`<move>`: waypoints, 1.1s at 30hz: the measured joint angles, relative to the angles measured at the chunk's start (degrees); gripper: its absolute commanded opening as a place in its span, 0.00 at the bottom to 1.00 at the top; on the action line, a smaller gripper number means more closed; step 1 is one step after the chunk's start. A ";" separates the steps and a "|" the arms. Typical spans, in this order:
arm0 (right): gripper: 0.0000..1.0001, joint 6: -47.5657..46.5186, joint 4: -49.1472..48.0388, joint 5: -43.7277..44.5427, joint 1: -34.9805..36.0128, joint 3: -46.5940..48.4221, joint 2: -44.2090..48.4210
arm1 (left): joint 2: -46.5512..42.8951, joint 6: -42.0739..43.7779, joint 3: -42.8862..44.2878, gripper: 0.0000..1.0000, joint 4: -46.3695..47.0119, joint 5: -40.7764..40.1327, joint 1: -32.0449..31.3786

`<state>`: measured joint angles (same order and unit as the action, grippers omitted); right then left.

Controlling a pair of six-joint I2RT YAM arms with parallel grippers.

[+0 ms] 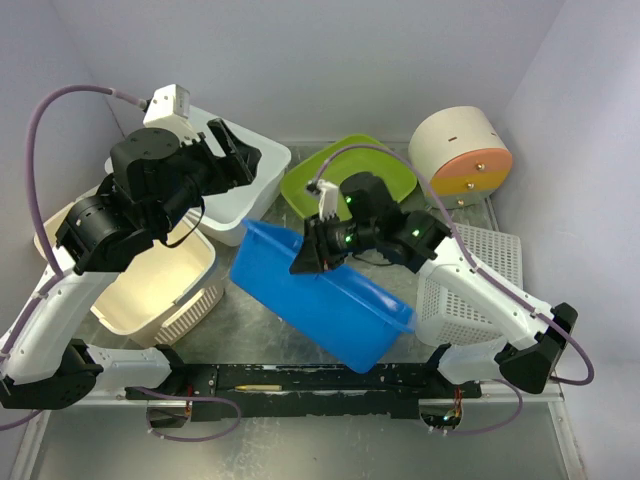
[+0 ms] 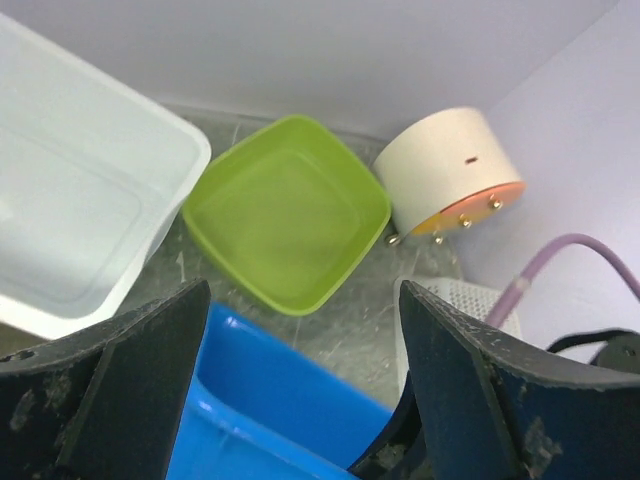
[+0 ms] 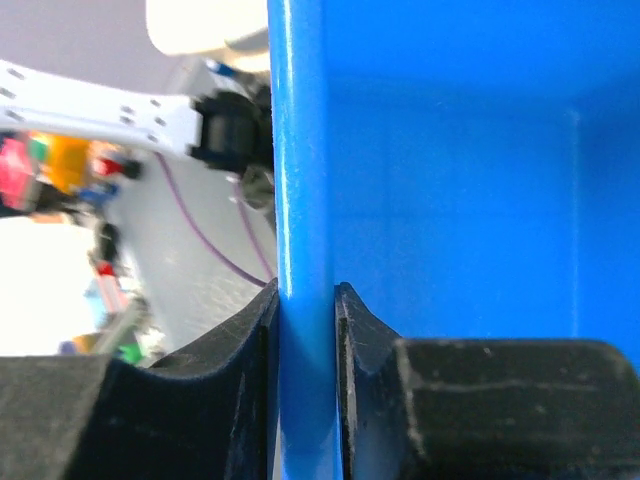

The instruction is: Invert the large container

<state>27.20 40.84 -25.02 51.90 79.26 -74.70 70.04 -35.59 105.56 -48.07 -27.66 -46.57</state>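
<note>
At the near edge of the table [image 1: 232, 340]: your two arm bases, side by side on a black rail

Just beyond, centre: one large blue container [image 1: 330, 305], the task's item. You have it tilted, the far-left corner raised and the near-right end low, close to the white perforated basket [image 1: 475, 275]. It is not yet upside down

On the container's near rim: your right gripper [image 1: 318, 252]. The right wrist view shows the gripper [image 3: 305, 300] pinched onto the blue rim [image 3: 300, 150], one finger [image 3: 250, 380] outside the wall and the other inside, with both touching the plastic

Left of the container: one cream slotted basket [image 1: 165, 290], upright and partly under your left arm

Farther back, left: one white bin [image 1: 245, 195], open side up. Your left gripper [image 1: 228, 150] hangs over it with the jaws spread wide and nothing between them. The left wrist view shows the two dark fingers [image 2: 130, 390] well apart, framing the items beyond

Far centre: one green square dish [image 1: 352, 172], open side up, between the white bin and the cylinder

Far right corner: one cream cylinder [image 1: 460, 150] lying on its side, its orange and yellow face turned toward you, with small brass feet showing in the left wrist view
</note>
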 measured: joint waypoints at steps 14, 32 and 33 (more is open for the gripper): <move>0.00 41.46 -43.21 -31.98 -19.56 -22.51 0.92 | 1.88 1.27 3.15 0.87 4.22 -0.48 0.00; 0.48 22.32 -26.01 -41.42 -47.21 -21.14 -0.04 | 3.06 1.57 0.15 0.88 5.01 2.91 0.00; 0.49 20.17 -24.48 -40.92 -47.74 -20.59 -0.44 | 3.06 1.57 -0.07 0.88 5.03 3.15 0.00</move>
<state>47.37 16.36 -65.93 4.16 58.67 -75.13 73.10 -34.02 105.49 -43.05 -24.51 -46.57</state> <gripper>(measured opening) 0.457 0.873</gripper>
